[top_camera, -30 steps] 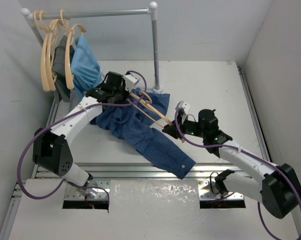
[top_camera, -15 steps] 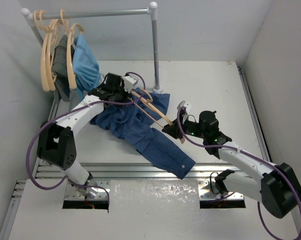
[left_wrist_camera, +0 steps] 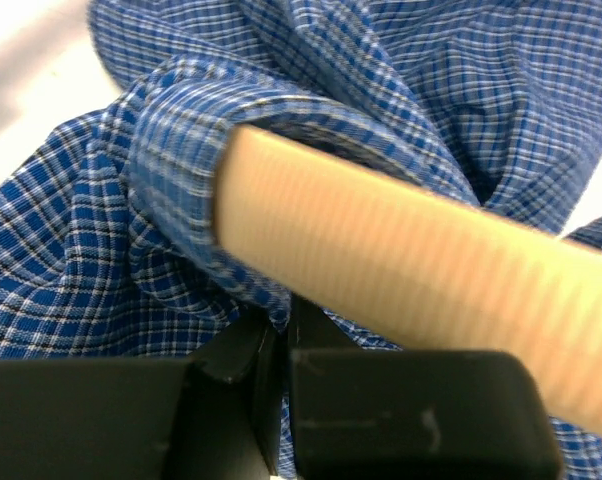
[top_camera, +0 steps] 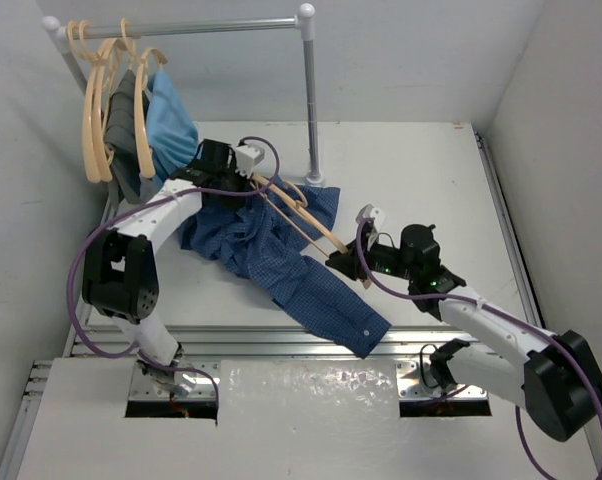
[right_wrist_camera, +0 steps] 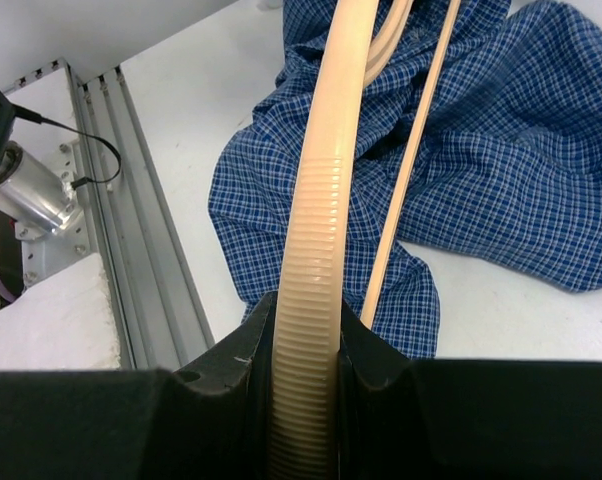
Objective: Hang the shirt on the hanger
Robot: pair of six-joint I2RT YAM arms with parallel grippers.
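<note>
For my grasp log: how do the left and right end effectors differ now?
The left end effector pinches the shirt; the right end effector clamps the hanger by its ribbed arm. The left sits near the rack, the right farther from it. Both are shut.

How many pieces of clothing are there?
3. The checked blue shirt lies crumpled on the table; a light-blue garment and a dark grey garment hang side by side from the rail at far left. Others may hide behind those.
</note>
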